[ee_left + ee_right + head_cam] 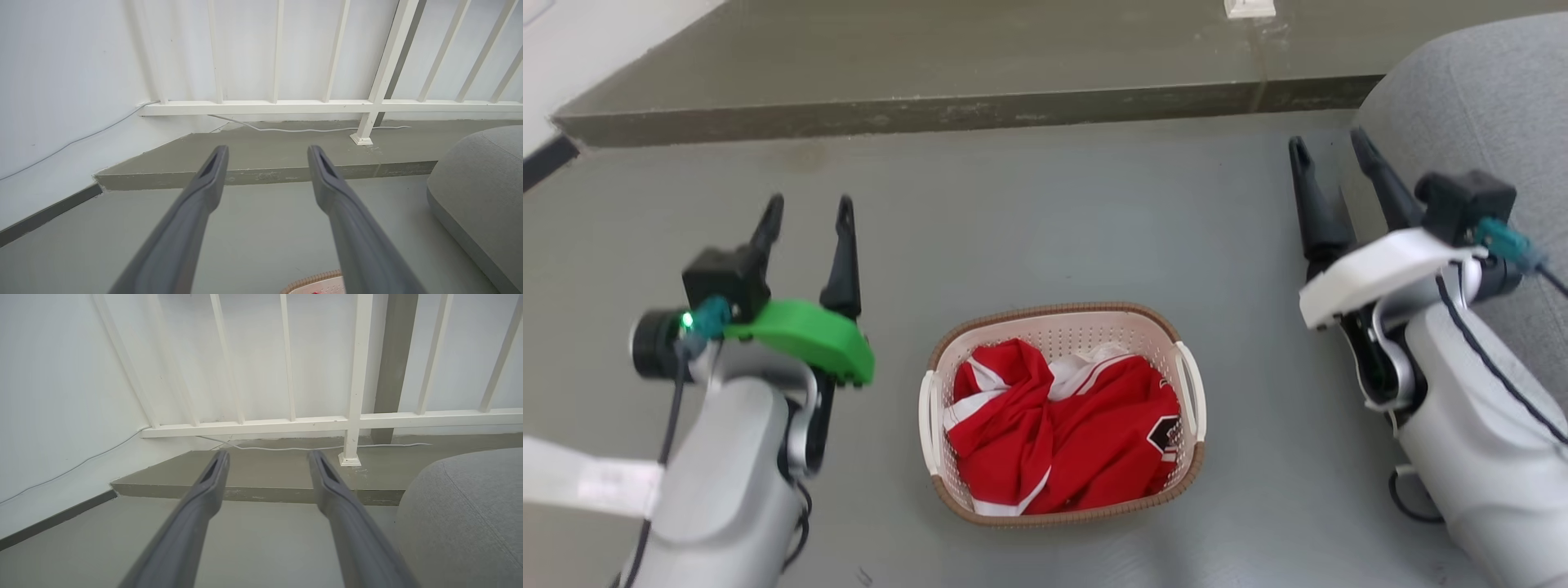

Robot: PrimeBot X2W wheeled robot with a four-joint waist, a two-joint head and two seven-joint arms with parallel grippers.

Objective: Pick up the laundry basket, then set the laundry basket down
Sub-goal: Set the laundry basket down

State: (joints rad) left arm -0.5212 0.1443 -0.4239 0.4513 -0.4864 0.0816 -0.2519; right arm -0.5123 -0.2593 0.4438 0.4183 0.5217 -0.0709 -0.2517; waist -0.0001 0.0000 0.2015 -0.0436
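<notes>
The laundry basket (1058, 311) sits on the grey floor (1045, 220), near and central (red-and-white clothing (1062, 433) heaped inside). The left gripper (810, 204) hovers to its left, fingers apart, empty; the right gripper (1329, 140), likewise spread, hangs well right, beside a grey cushion (1462, 98).

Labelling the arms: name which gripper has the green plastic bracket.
The left gripper, beside the cream-white perforated plastic laundry basket: it wears the green plastic bracket; the right gripper wears a white bracket.

No legible txt or nos; emblem (1165, 434) on red garment (1054, 441) unreadable
</notes>
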